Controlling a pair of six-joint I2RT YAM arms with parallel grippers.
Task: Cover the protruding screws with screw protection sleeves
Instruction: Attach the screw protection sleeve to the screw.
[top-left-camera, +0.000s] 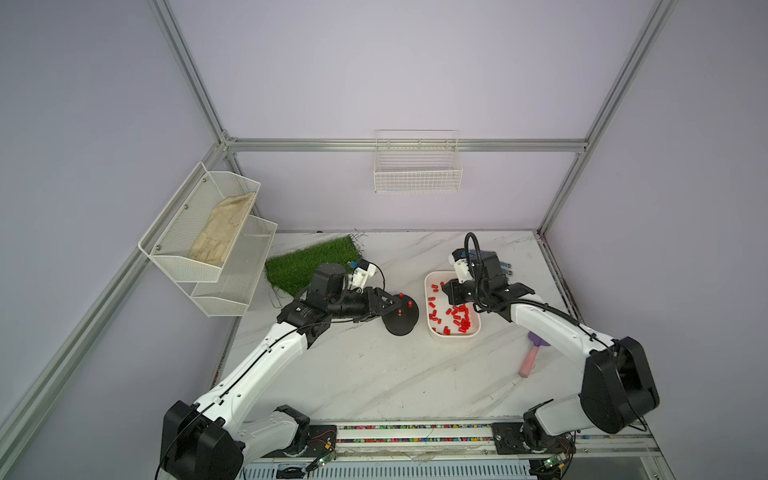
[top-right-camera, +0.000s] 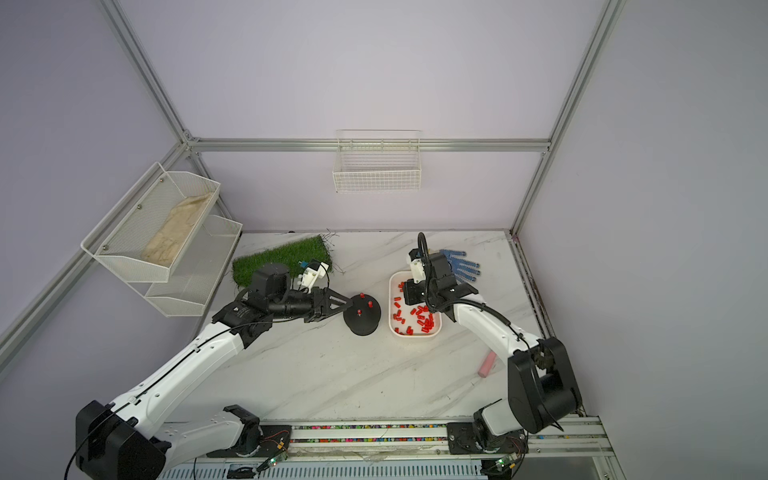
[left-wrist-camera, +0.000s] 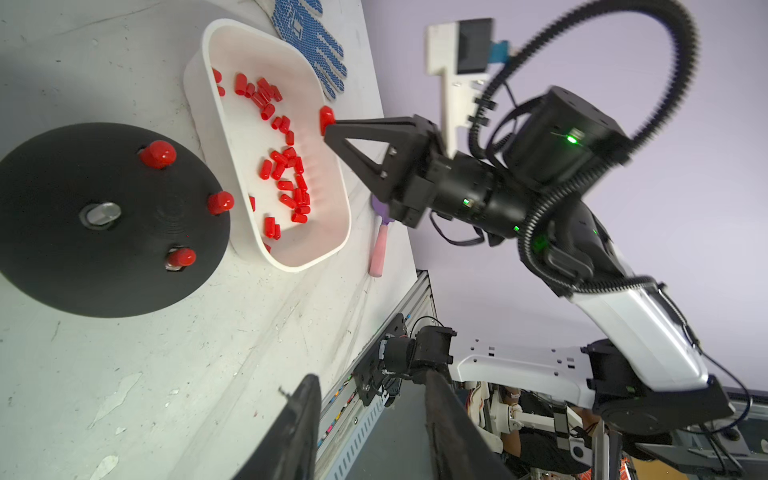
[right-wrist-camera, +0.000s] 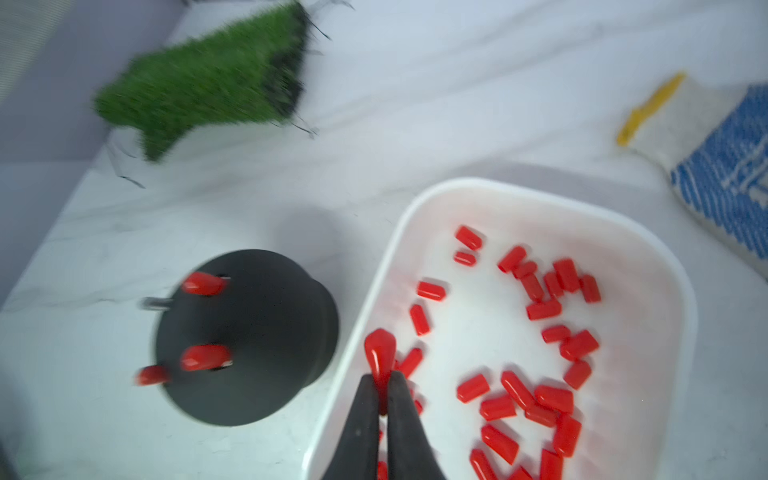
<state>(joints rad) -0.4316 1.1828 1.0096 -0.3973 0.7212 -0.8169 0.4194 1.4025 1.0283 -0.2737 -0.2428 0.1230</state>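
Marbled white tabletop (top-left-camera: 374, 374) floors a lilac-walled cell, and in both top views we find the black base (top-left-camera: 401, 323) standing just beside the white tray (top-left-camera: 455, 337) of loose screw protection sleeves (top-left-camera: 459, 320). Our left gripper (top-right-camera: 349, 308) reaches in high and almost level from the side of the base away from the tray, tips near the dome. Our right arm (top-left-camera: 548, 322) folds over the tray with its wrist tipped steeply down. From the left wrist we count three of the protruding screws (left-wrist-camera: 158, 153) capped in red and one bare stud (left-wrist-camera: 101, 214) on the side of the dome away from the tray. This gripper's fingers (left-wrist-camera: 299, 428) stand moderately apart with nothing between them, while the right gripper (left-wrist-camera: 332, 129) is clamped on one red sleeve (left-wrist-camera: 327, 118), held above the loose ones in the tray. From the right wrist, a blurred picture, we see that sleeve pinched at one end and flattened between the tips, its other end bulging. We judge it light, soft and rather slick, so a hard squeeze could close its mouth or shoot it out. We would hold it gently near the closed end, keeping the open mouth round and facing down, so it can slide over the bare stud.
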